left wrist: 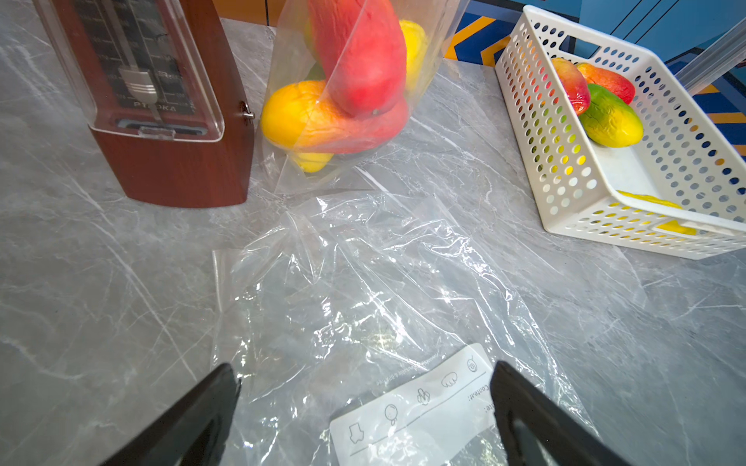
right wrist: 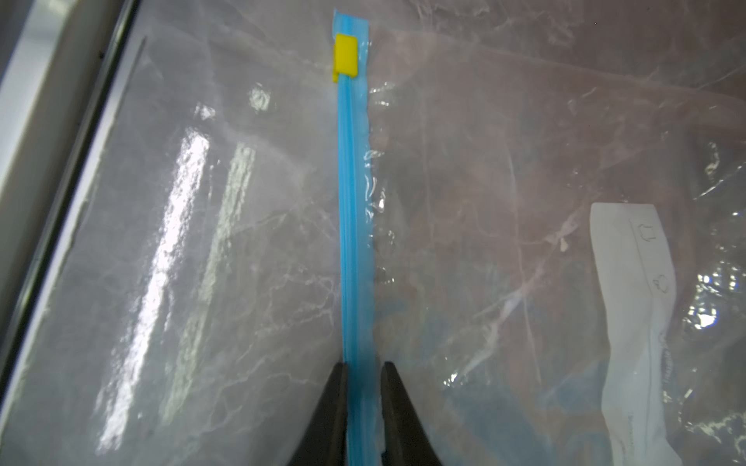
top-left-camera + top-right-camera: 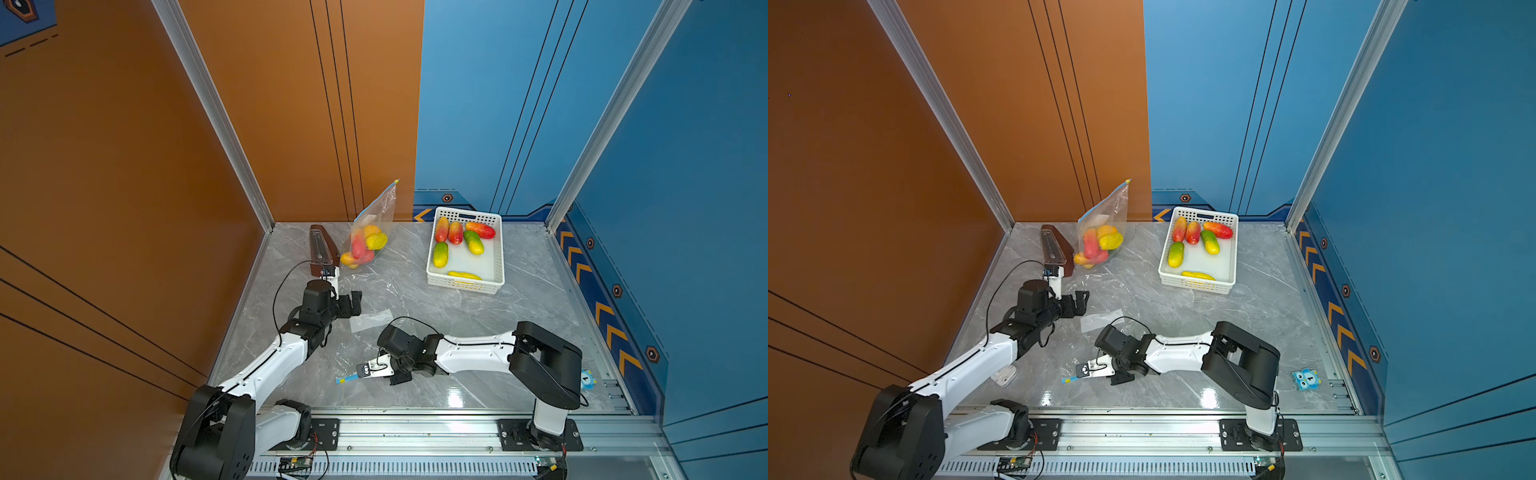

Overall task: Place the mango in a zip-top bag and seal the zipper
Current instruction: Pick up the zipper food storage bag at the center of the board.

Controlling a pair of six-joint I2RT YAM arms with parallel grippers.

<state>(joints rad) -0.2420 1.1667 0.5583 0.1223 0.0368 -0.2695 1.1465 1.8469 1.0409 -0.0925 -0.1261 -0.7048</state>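
Right jaws straddle zipper [image 2: 354, 242] (grey marble tabletop [image 3: 523, 303]).

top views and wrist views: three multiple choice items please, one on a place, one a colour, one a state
1. The filled bag stands: A) between the metronome and the white basket; B) inside the basket; C) in a gripper.
2. The slider on the blue zipper strip is: A) red; B) yellow; C) white.
3. The left gripper is: A) shut on a mango; B) shut on the metronome; C) open.
1 A, both top views show it there; 2 B, plain in the right wrist view; 3 C, its fingers stand wide apart over the flat bag.
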